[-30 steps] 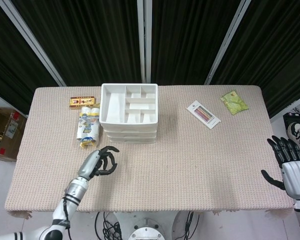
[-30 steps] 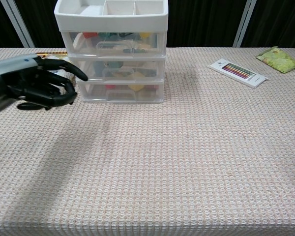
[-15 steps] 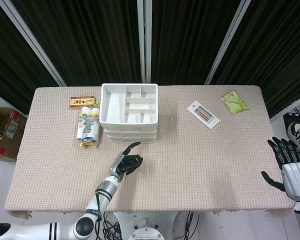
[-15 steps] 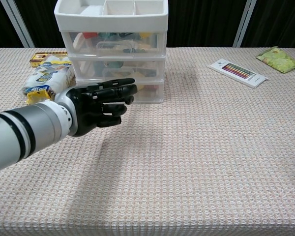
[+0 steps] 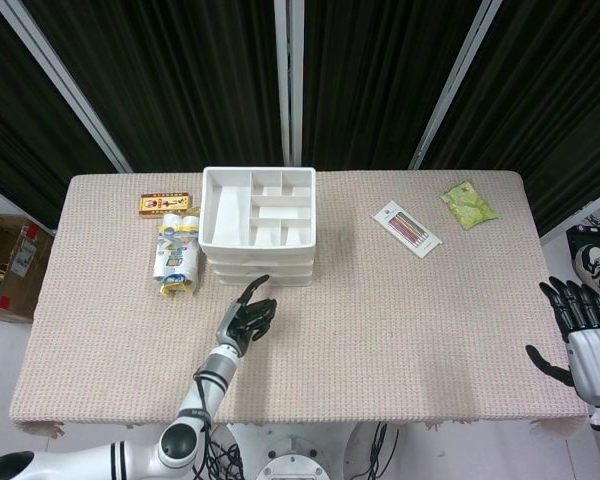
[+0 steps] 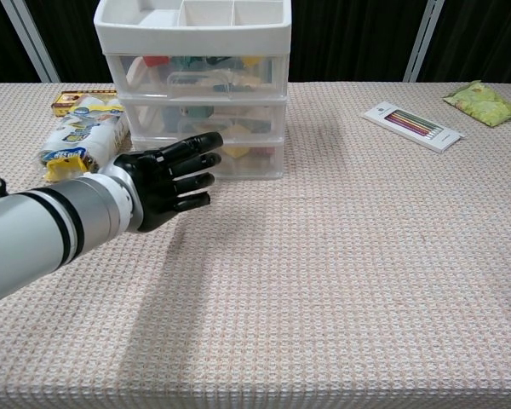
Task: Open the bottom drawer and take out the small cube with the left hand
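A white three-drawer organiser (image 5: 258, 228) (image 6: 196, 89) stands at the back middle of the table, all drawers closed. Its bottom drawer (image 6: 226, 158) shows small coloured items through the clear front; I cannot pick out the small cube. My left hand (image 5: 245, 320) (image 6: 166, 179) is open just in front of the bottom drawer, fingers stretched toward its front and holding nothing. My right hand (image 5: 580, 325) is open off the table's right edge, far from the drawers, and shows only in the head view.
A snack packet (image 5: 176, 255) (image 6: 77, 136) and a small red-yellow box (image 5: 165, 204) lie left of the organiser. A pencil box (image 5: 407, 228) (image 6: 413, 125) and a green pouch (image 5: 468, 204) (image 6: 483, 100) lie at the back right. The table is covered in beige woven cloth (image 5: 400, 320).
My left hand has swung from the organiser's left front to directly before the bottom drawer, and it has turned. The right hand has barely shifted.
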Controlling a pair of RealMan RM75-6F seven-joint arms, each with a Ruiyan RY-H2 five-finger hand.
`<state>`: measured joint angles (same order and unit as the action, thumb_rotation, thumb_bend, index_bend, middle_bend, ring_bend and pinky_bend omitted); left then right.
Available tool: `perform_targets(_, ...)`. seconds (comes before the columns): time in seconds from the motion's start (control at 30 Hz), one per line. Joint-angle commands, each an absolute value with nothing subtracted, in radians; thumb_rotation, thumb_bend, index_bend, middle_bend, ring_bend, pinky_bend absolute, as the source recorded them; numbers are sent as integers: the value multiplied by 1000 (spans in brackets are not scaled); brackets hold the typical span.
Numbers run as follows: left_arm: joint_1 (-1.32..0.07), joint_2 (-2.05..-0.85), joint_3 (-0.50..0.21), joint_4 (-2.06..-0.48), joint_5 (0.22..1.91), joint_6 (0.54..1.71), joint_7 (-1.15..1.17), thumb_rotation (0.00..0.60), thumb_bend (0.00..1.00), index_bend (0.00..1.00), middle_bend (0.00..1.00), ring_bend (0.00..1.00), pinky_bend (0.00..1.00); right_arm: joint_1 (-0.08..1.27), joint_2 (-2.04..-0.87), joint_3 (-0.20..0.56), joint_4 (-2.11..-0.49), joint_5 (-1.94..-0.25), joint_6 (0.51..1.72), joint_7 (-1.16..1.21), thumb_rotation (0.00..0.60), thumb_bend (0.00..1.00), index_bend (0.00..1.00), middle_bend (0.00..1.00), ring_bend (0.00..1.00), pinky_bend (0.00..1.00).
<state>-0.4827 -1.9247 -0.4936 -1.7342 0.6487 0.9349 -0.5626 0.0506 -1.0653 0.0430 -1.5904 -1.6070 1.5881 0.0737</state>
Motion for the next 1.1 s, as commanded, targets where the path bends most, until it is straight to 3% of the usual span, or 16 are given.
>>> perform_targets(0.03, -478, -1929, -507, -1732, 649, 929, -578, 600, 410, 132, 725, 817, 1000, 50, -1066, 43, -1590, -1607, 1588, 74, 600, 135, 0, 50, 0, 30)
perform_targets(0.37, -477, -1948, -555, -1692, 645, 882, -637, 600, 415, 147, 731, 817, 1000, 42, -1069, 42, -1584, -1599, 1588, 80, 600, 135, 0, 51, 0, 30)
perform_targets(0.77, -472, -1964, -601, -1634, 641, 805, -725, 600, 465, 326, 747, 827, 1000, 46, -1074, 45, -1577, -1591, 1574, 87, 600, 135, 0, 51, 0, 30)
perform_targets(1.1, -450, -1960, -593, -1633, 653, 784, -756, 600, 489, 427, 761, 829, 1000, 48, -1081, 45, -1569, -1588, 1566, 93, 600, 134, 0, 51, 0, 31)
